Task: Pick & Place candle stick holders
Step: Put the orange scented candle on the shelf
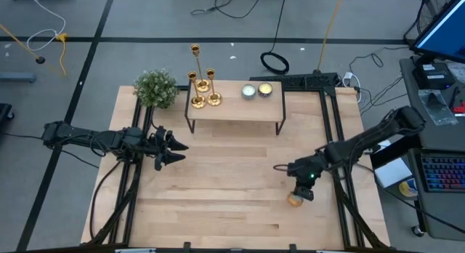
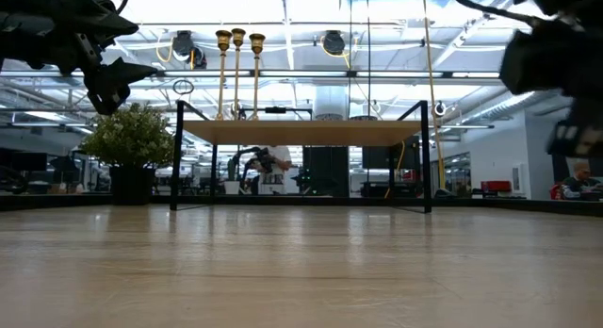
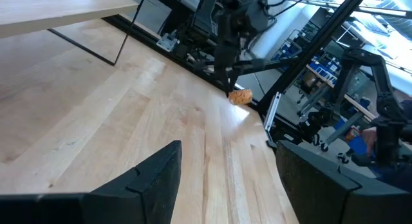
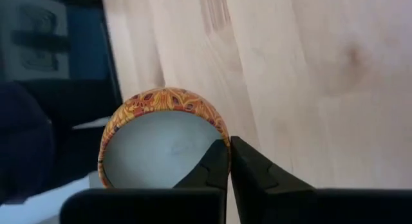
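**Pinching a patterned cup while the brass waits on the shelf**

Clamping its fingers onto the rim of a small orange-patterned cup (image 4: 162,143), the right gripper (image 4: 229,161) dominates the lower centre of the right wrist frame, its two dark tips pressed together over the cup's thin wall. In the overhead frame that pairing sits at lower right, near the table's edge rail. The hold looks shallow: judged from how little rim is caught, a quick lift or swing could let the cup pivot or slip free and roll off the wooden table (image 1: 218,187). Mid-left in the overhead frame, the left gripper (image 1: 174,150) hangs above bare boards with its fingers parted, holding nothing. Farther back, at upper centre, the three gold candle stick holders (image 1: 203,86) stand upright in a tight cluster on the left end of a low shelf (image 1: 236,109), a potted plant (image 1: 155,88) just beside them and two tealight cups (image 1: 257,90) further right. Any careless reach there risks toppling neighbours.
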